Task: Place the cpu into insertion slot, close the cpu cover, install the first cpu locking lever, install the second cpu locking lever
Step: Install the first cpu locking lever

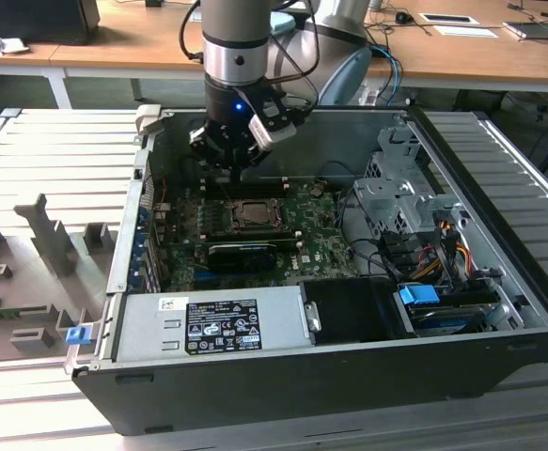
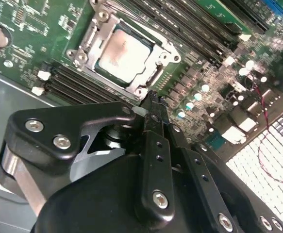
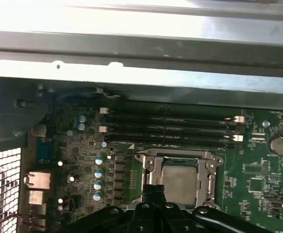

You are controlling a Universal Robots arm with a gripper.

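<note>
here we are over the open computer case (image 1: 330,381), and the arm (image 1: 236,47) comes straight down into it from above. the gripper (image 1: 236,162) hangs low over the green motherboard (image 1: 322,246), on the far side of the socket, above the memory slots (image 3: 170,127).

in the second wrist view the gripper (image 2: 151,104) has its fingers pressed together, closed on nothing. the tips sit right at one corner of the socket, and whether they touch it or hover just above, i cannot tell. in the first wrist view the gripper (image 3: 153,190) pokes in at the socket's edge, just beside the frame.

and there's the cpu (image 2: 124,53), pale grey top up, seated square in the socket. you can see the cpu (image 3: 180,180) in both wrist views, and in the exterior view the cpu (image 1: 253,214) lies near the middle of the board. the cpu cover (image 2: 90,38) lies flat around it, with the chip showing through its square opening. the silvery cpu cover (image 3: 179,157) frames all four sides.

nearer the camera in the exterior view, a long black card (image 1: 245,254) lies beside the socket, then a grey power supply (image 1: 151,324) along the case's near wall
</note>
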